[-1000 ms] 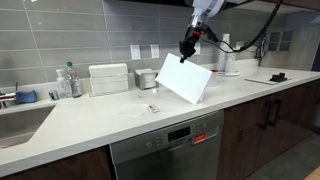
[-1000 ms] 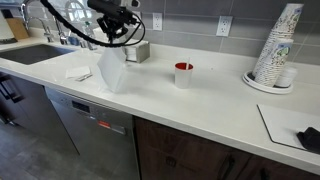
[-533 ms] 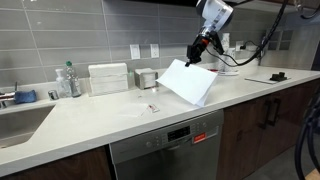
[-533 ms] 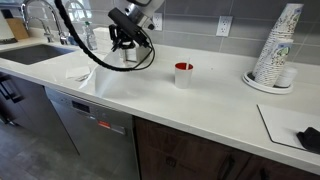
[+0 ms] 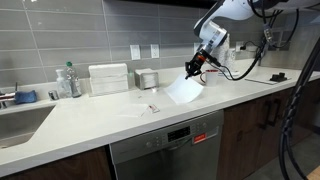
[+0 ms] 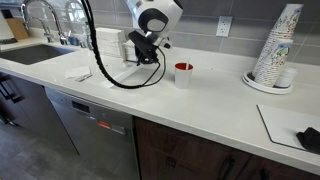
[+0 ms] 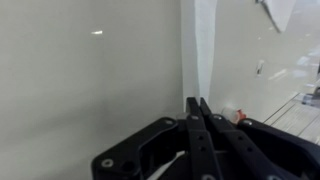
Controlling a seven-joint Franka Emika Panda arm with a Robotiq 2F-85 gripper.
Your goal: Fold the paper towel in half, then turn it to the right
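Note:
My gripper [image 5: 193, 69] is shut on the upper edge of the paper towel [image 5: 182, 91], a thin white sheet that hangs tilted below the jaws, its lower edge at or near the white countertop [image 5: 110, 125]. In the wrist view the shut jaws [image 7: 197, 105] pinch the towel, which shows as a pale strip [image 7: 199, 45] running away from them. In an exterior view the gripper [image 6: 144, 57] hovers over the counter just beside a white cup with a red inside [image 6: 182, 74]. The sheet is hard to make out there against the white counter.
A white ribbed box [image 5: 108, 78], a metal container [image 5: 148, 78] and a bottle [image 5: 68, 80] stand by the back wall. A sink [image 5: 20, 118] is at one end. A crumpled scrap [image 6: 78, 72], stacked paper cups [image 6: 277, 48] and a black object [image 6: 308, 138] are on the counter.
The gripper has moved along the counter toward the white cup with the red inside and come down, carrying the paper towel. The sheet now hangs lower and looks smaller.

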